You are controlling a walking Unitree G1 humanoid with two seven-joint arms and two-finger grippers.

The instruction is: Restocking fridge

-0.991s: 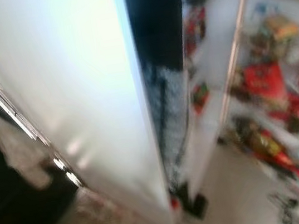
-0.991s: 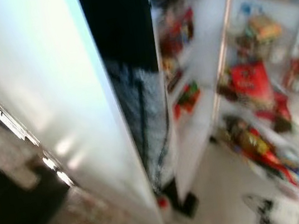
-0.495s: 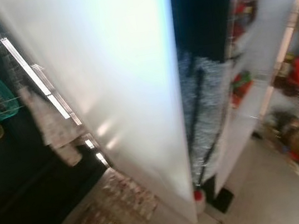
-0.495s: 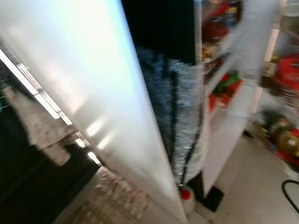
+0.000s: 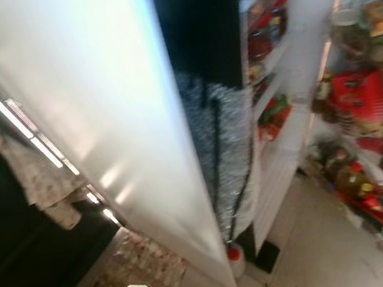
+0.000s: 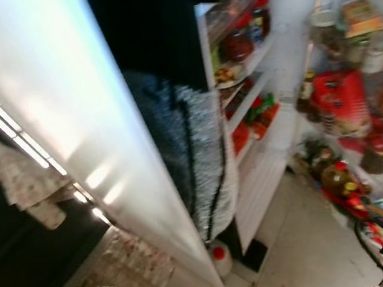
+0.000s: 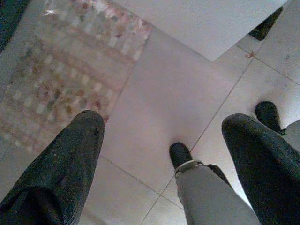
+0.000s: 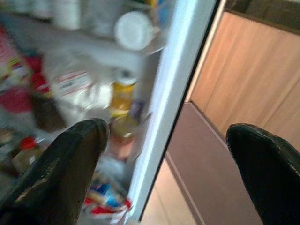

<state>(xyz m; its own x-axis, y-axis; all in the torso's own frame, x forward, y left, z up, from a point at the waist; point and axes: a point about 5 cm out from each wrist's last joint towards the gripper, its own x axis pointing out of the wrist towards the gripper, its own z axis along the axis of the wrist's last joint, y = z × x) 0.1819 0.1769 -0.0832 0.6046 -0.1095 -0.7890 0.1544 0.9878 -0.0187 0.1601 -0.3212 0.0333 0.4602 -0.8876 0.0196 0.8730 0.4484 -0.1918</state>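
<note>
Kitchen floor [image 7: 178,108] below open fridge [image 6: 358,97]; left gripper [image 7: 164,154] and right gripper [image 8: 164,154] spread, empty. Approach shelves squarely before reaching.

The fridge door [image 5: 99,107] is smooth, glossy white and reflects light. The floor [image 7: 173,108] has smooth pale tiles, and the rug [image 7: 70,79] on it looks like woven cloth. The panel [image 8: 262,79] beside the fridge looks like matt wood. The gripper fingers [image 7: 56,178] are matt black.

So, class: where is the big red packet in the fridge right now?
The big red packet lies on the open fridge's middle shelf, to the robot's right in the head views, beside a dark bottle and below a white-lidded jar.
</note>
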